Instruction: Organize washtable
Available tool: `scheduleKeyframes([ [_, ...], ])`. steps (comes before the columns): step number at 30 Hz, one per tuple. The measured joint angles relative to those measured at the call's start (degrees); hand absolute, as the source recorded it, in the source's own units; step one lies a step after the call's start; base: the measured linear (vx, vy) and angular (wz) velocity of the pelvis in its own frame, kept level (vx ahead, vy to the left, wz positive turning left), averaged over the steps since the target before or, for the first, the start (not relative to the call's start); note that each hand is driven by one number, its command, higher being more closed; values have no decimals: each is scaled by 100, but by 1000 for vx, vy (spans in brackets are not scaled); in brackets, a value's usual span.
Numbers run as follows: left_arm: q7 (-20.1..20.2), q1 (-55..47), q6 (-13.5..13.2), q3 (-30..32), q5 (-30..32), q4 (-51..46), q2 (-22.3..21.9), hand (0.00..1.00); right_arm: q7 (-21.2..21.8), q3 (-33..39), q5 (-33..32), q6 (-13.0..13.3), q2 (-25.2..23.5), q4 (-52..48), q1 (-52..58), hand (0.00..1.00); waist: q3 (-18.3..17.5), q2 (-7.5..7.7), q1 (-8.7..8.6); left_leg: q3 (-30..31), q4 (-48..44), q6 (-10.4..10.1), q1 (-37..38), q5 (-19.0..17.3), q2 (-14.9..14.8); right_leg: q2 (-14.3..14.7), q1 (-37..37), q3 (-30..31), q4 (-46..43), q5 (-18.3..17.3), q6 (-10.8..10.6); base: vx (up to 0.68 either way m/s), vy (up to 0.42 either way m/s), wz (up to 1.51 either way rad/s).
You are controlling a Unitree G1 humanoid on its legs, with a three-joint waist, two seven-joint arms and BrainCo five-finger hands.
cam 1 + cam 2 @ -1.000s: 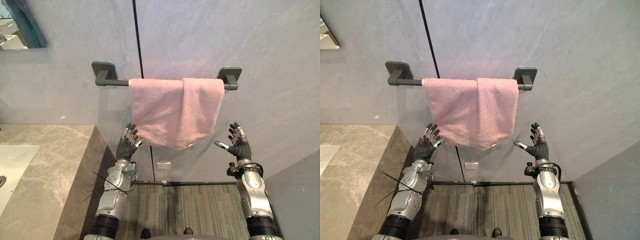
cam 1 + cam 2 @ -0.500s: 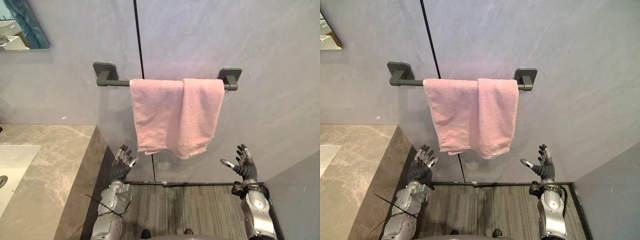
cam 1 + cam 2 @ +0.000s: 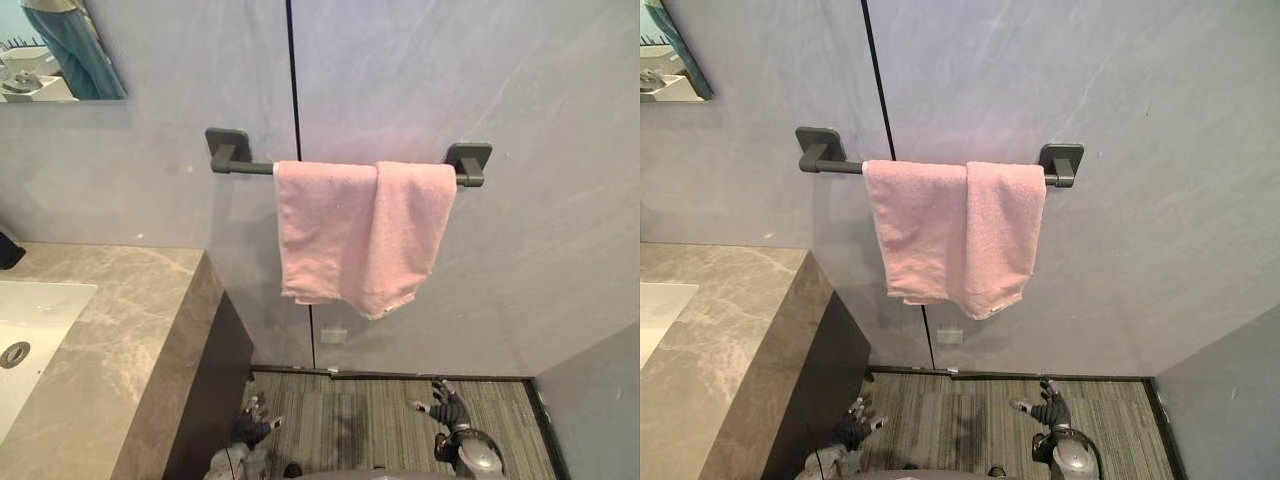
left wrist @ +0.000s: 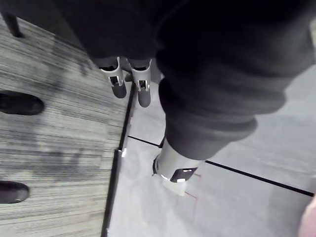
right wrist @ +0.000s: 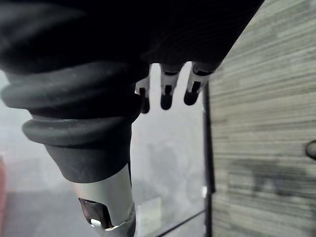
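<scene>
Left eye view: a grey wall (image 3: 450, 80) rises ahead. On it the pink towel (image 3: 350, 230) hangs well above both robot hands and between them. It is draped over a dark towel bar (image 3: 250, 167) in two overlapping folds with an uneven lower hem. The left robot hand (image 3: 250, 428) and the right robot hand (image 3: 445, 405) sit low over the striped floor (image 3: 380, 420), fingers spread apart, each holding nothing. Both wrist views show straight fingers with wall and floor past them.

The towel appears to be hung, so the step in hand looks like getting the arms clear of it. To do that well, both robot hands should stay away from the hem above them, so nothing drags the cloth off the bar.

A grey stone worktop (image 3: 130, 300) stands above and outside the left robot hand, with its dark side panel just beside that hand. It is the nearest obstacle if the left arm lifts. A white sink (image 3: 45, 310) is set in it, farther from that hand. A mirror (image 3: 60, 50) hangs high above, reflecting a person's legs. A small pale wall plate (image 3: 333, 334) sits under the towel, above and between the robot hands.
</scene>
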State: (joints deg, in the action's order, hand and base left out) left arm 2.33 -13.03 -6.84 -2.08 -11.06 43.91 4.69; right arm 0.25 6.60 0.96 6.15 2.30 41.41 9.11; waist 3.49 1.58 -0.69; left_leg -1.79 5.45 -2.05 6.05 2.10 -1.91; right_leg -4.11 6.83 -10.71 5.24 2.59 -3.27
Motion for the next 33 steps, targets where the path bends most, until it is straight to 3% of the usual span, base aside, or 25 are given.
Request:
scheduleKeyframes([
  [7, -128, 29, -8, 52, 281, 408, 8, 0, -1, -100, 190, -20, 31, 519, 13, 0, 23, -37, 33, -70, 29, -29, 66, -20, -7, 2, -10, 117, -48, -30, -36, -57, -5, -4],
  [13, -151, 152, -68, 52, 328, 548, -18, 0, -7, -329, 197, -59, 106, 738, -35, 0, 113, -32, 164, -180, 19, -6, 91, -42, -12, -6, -152, 306, -308, -132, -36, -51, 7, -15],
  [14, -164, 213, -85, 53, 333, 613, -10, 0, -7, -436, 201, -108, 148, 759, -165, 0, 163, -82, 173, -233, -11, 0, 70, -46, -13, -29, -397, 332, -721, -311, -40, -43, 11, -25],
  [16, -230, 334, -84, 52, 361, 695, 74, 0, -9, -504, 204, -157, 150, 788, -383, 0, 275, -28, 160, -283, -233, 36, -59, -113, 36, -130, -780, 405, -1450, -616, -76, -34, 13, -11],
  [18, -267, 438, -73, 54, 407, 751, 148, 0, -10, -602, 206, -173, 161, 791, -509, 0, 376, 82, 160, -275, -714, 91, -323, -246, 89, -251, -1016, 457, -1876, -758, -72, -34, 14, 11],
  [19, -277, 464, -57, 57, 409, 749, 155, 0, -10, -624, 205, -177, 170, 795, -559, 0, 379, 62, 183, -242, -903, 117, -525, -290, 54, -239, -1023, 429, -1862, -755, -102, -45, -5, 29],
  [21, -278, 504, -30, 57, 452, 759, 135, 0, -8, -706, 199, -176, 179, 877, -651, 0, 443, -25, 157, -98, -1044, 135, -703, -299, 26, -310, -1265, 389, -3079, -1256, -164, -31, -24, 51],
  [22, -278, 509, -27, 54, 455, 756, 135, 0, -7, -718, 198, -196, 171, 952, -651, 0, 410, 38, 175, 70, -1152, 116, -780, -285, 57, -391, -1178, 429, -3717, -1554, -304, -6, -134, 71],
  [24, -316, 529, -20, 166, 449, 730, 138, 0, -9, -745, 192, -210, 155, 956, -704, 0, 331, 172, 304, 252, -1336, 56, -1023, -245, 177, -446, -918, 680, -3646, -1882, -386, -26, -206, 58],
  [25, -372, 582, -20, 178, 447, 717, 142, 0, -13, -761, 190, -213, 180, 957, -862, 0, 289, 281, 360, 319, -1426, -31, -1263, -164, 209, -396, -887, 762, -3248, -2075, -170, -83, -167, 27],
  [26, -376, 606, -22, 182, 442, 717, 139, 0, -19, -765, 187, -210, 213, 956, -1004, 0, 326, 205, 448, 338, -1421, -93, -1403, -71, 167, -342, -892, 706, -2983, -2148, -43, -172, -197, 23],
  [29, -397, 777, -30, 126, 445, 735, -118, 0, -119, -772, 128, -195, 455, 948, -1361, 0, 657, -376, 461, 696, -1213, -312, -1634, 400, -149, 59, -831, 269, -2655, -1943, 253, -280, -201, 53],
  [30, -416, 776, -33, 65, 444, 739, -126, 0, -139, -794, 126, -184, 464, 948, -1365, 0, 697, -465, 461, 828, -1081, -395, -1656, 595, -233, 166, -816, 104, -2608, -1889, 338, -321, -212, 78],
  [32, -486, 801, -45, -4, 440, 742, -119, 0, -163, -806, 124, -166, 475, 950, -1346, 0, 771, -463, 458, 717, -648, -607, -1653, 977, -388, 252, -930, -325, -2511, -1731, 569, -326, -185, 78],
  [33, -490, 791, -45, 2, 441, 745, -98, 0, -173, -747, 125, -166, 456, 948, -1340, 0, 774, -431, 457, 544, -784, -570, -1672, 925, -359, 204, -1017, -450, -2508, -1688, 641, -274, -119, 77],
])
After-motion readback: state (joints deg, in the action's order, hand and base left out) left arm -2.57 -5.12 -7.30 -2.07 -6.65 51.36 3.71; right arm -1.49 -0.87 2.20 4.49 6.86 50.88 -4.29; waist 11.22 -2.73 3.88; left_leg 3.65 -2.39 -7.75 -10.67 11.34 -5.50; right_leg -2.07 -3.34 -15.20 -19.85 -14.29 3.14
